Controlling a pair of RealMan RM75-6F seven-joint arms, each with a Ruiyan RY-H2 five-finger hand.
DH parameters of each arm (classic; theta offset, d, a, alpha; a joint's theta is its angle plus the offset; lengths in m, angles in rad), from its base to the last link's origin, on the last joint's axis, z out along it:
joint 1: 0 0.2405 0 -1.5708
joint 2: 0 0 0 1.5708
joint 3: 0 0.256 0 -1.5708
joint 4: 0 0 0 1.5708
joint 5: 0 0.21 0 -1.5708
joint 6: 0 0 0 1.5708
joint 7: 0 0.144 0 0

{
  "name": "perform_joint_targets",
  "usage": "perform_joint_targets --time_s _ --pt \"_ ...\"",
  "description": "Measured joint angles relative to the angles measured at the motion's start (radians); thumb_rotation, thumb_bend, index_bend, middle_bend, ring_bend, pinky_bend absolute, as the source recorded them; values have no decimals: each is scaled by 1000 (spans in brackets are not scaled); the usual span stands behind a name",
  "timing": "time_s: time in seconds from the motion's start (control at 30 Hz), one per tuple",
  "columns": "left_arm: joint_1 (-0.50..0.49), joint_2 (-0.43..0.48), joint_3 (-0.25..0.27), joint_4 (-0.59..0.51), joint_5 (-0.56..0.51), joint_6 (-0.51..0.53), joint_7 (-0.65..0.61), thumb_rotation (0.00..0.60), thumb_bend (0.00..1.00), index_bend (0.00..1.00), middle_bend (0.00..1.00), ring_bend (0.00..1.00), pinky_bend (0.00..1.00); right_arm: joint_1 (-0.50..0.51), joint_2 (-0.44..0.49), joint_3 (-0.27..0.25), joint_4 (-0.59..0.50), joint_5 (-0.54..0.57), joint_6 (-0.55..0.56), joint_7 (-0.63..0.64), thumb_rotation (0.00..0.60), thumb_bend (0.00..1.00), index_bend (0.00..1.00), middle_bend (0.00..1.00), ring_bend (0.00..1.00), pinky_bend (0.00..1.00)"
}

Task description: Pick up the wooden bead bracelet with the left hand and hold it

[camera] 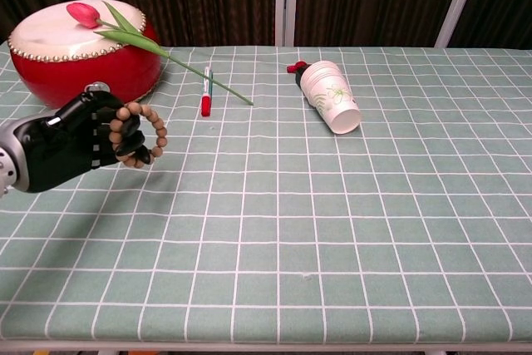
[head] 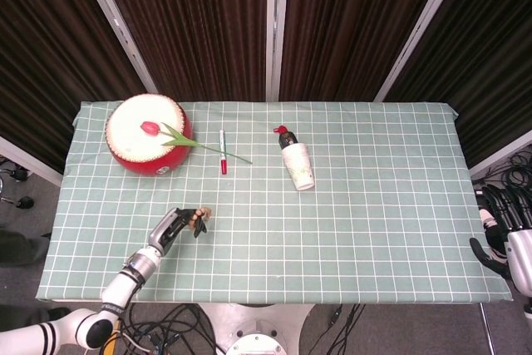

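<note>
Chest view: left hand (camera: 79, 139) grips the wooden bead bracelet (camera: 143, 135), looped around its fingers.

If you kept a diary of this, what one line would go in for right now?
left hand: holds wooden bead bracelet above table | right hand: off table edge, holds nothing | task: bracelet picked up

Checked table (head: 374, 205): drum (head: 148, 134), marker (head: 223, 152), cups (head: 298, 164)

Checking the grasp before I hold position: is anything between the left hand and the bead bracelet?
Nothing visible. The left hand already grips the wooden bead bracelet, its loop hanging off the fingers. The drum sits behind it, apart.
</note>
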Motion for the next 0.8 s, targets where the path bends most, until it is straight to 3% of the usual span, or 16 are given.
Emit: perform_joint_targets --time_s 0.1,0.17,0.23,0.33,0.47,0.67,0.8 --pt "-1 -1 1 3 4 -2 -11 168 653 631 707 497 116 1 -1 -1 0 1 -4 0 600 209 0 94 0 0" --pt "-1 -1 1 4 9 -2 -25 123 632 631 706 497 116 2 -2 -1 0 1 -5 0 600 209 0 94 0 0" --pt "-1 -1 0 5 15 -1 -40 77 540 632 706 497 117 2 -4 -2 1 1 -6 0 600 209 0 94 0 0" --pt "-2 2 2 8 26 1 -51 69 451 635 707 497 117 1 -6 -3 1 0 -6 -1 600 209 0 94 0 0" --pt "-5 3 7 10 32 1 -54 73 447 643 711 497 118 1 -5 -3 1 1 -6 -2 600 209 0 94 0 0" --pt "-11 3 11 12 26 -5 -51 256 448 665 733 497 117 0 -4 -3 -2 1 -6 -5 600 209 0 94 0 0" --pt "-11 3 11 13 16 -5 -43 284 448 685 748 499 117 1 -5 -2 -2 3 -8 -6 600 209 0 94 0 0"
